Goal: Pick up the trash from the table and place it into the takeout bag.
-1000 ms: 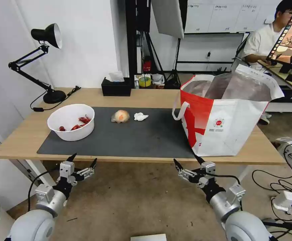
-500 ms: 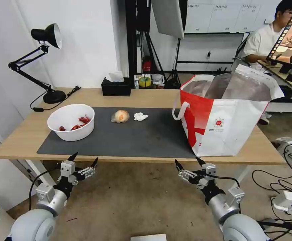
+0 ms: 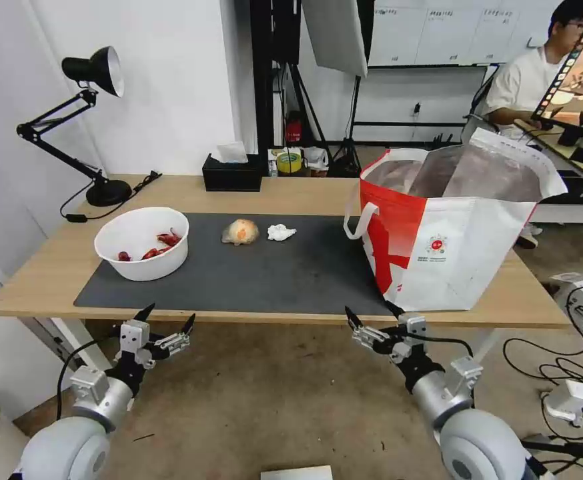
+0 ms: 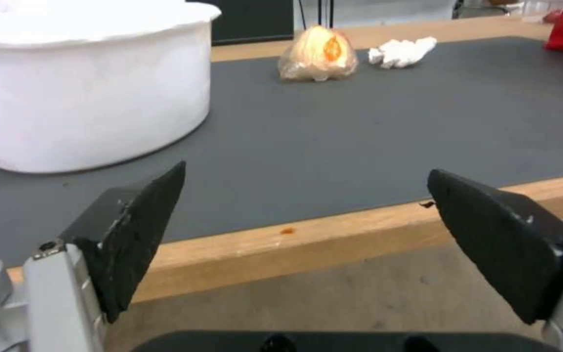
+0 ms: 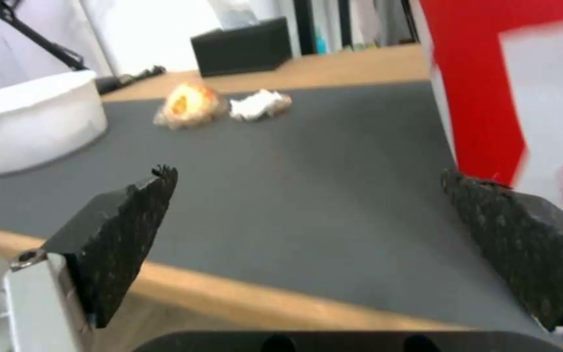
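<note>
right now your left gripper (image 3: 165, 319) hangs just short of the near edge of the table (image 3: 51, 267), its two black fingers spread wide with nothing between them. straight ahead of it and a little to its left, up on the dark mat (image 3: 285, 273), sits the white bowl (image 3: 142, 242) with red shells in the bottom; in the left wrist view the bowl (image 4: 86, 83) stands close beyond the left finger (image 4: 135, 230).

your right gripper (image 3: 370, 316) is also just short of the table edge, fingers wide apart and holding nothing. just ahead of it and to its right stands the takeout bag (image 3: 448, 230), mouth open, foil lining showing, its near corner almost above the right finger. in the right wrist view the bag's red and white wall (image 5: 509, 93) rises just beyond that finger (image 5: 523, 244).

farther out from both grippers, roughly between them, the orange plastic wad (image 3: 241, 232) and the crumpled tissue (image 3: 281, 232) lie side by side on the mat, near each other but apart. beyond those, at the far edge of the table, you have the black tissue box (image 3: 232, 175), and a black desk lamp (image 3: 81, 120) off past the bowl.
</note>
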